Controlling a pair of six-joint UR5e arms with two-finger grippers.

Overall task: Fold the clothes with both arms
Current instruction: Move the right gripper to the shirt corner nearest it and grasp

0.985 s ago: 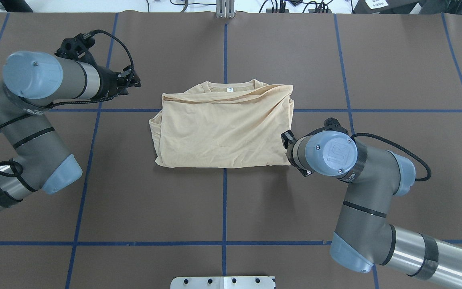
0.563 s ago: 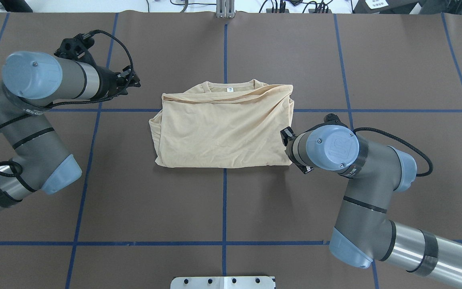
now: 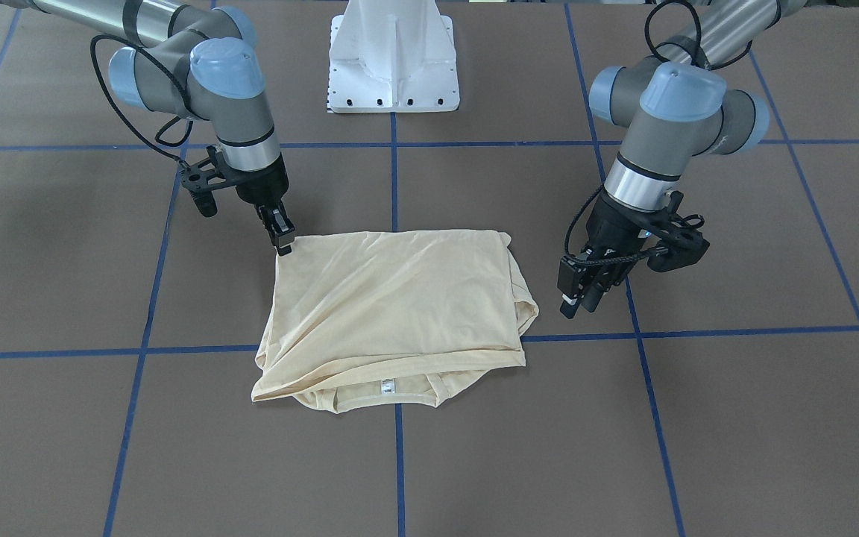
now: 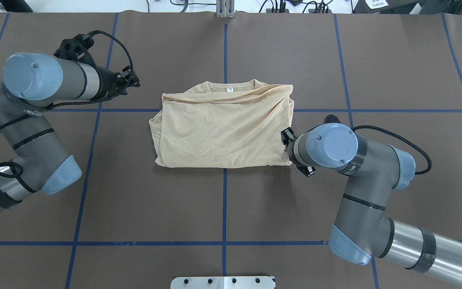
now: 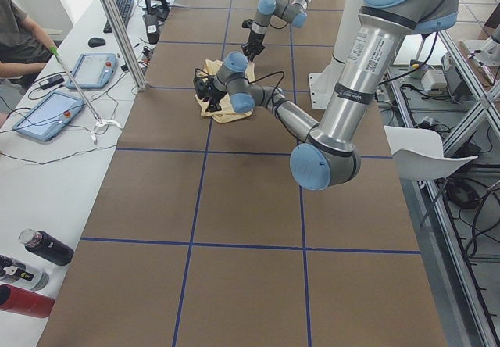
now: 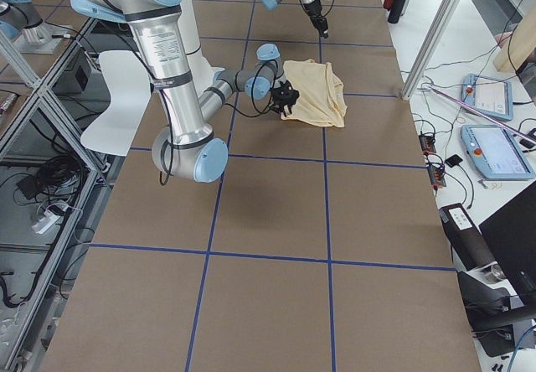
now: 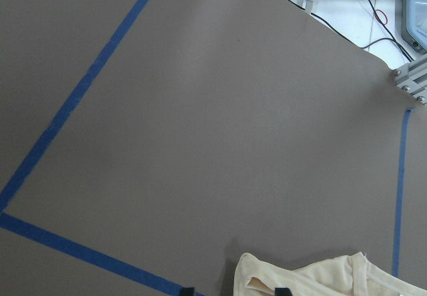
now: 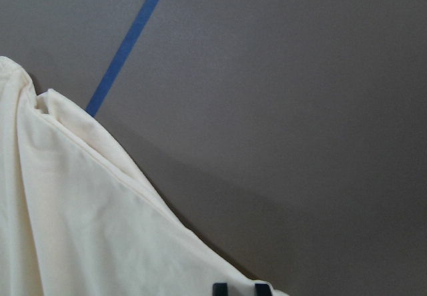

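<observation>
Sitting mid-table: pale cream-yellow thin cloth shirt (image 4: 223, 128), folded into a rough rectangle. It lies flat on the brown matte table cover (image 4: 134, 200) and straddles the centre dark-blue tape line (image 4: 224, 208). The ribbed neckline with the small white neck label (image 4: 228, 90) is on the edge away from the robot. Top layer is lightly wrinkled, with a folded band just below the neckline.

Right black two-finger gripper (image 3: 281, 240) points down, with its tips at the shirt's robot-side corner on the robot's right. It touches the cloth edge in the front-facing view. Right wrist cam shows both fingertips (image 8: 220, 288) with only a narrow gap and cream cloth right at them. Can't tell if the cloth is actually clamped or just sits at the tips.

Left black two-finger gripper (image 3: 577, 298) hangs above the table near the shirt's left side, toward the far corner, not touching it. Left wrist cam shows its fingertips (image 7: 281, 290) about half open, with the shirt corner in view ahead of them.

Silver-grey jointed right arm with light-blue caps (image 4: 355, 192) and matching left arm (image 4: 34, 120) are both bent at the elbow. White pedestal base (image 3: 394, 60) is at the robot's edge of the table, well apart from the shirt.
</observation>
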